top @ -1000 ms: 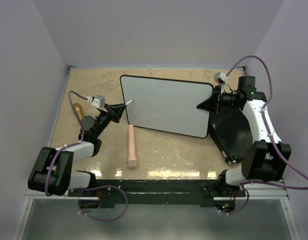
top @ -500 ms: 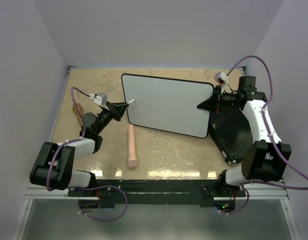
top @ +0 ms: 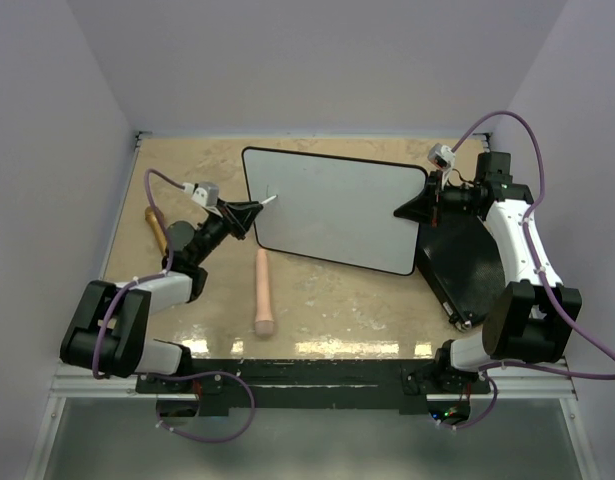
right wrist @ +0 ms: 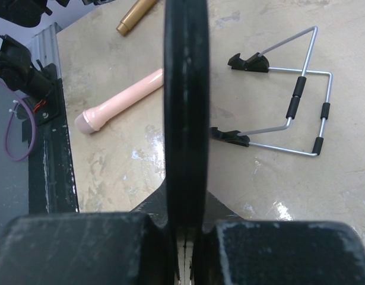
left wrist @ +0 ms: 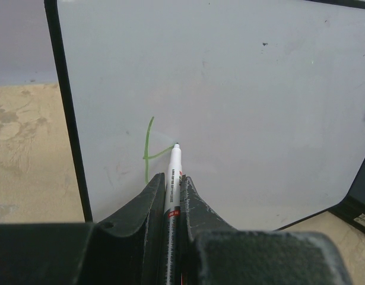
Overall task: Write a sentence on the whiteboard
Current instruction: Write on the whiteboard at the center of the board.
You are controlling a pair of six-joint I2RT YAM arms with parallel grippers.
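Near the left edge of the whiteboard, left fingers pinching a white marker, tip on 1 of 2 green strokes; right fingers clamping its right rim

Whiteboard white, black rim; strokes green; marker white, red band; bench mottled beige; cylinder pink; case black.

Nothing readable: the whiteboard bears only two joined green strokes.
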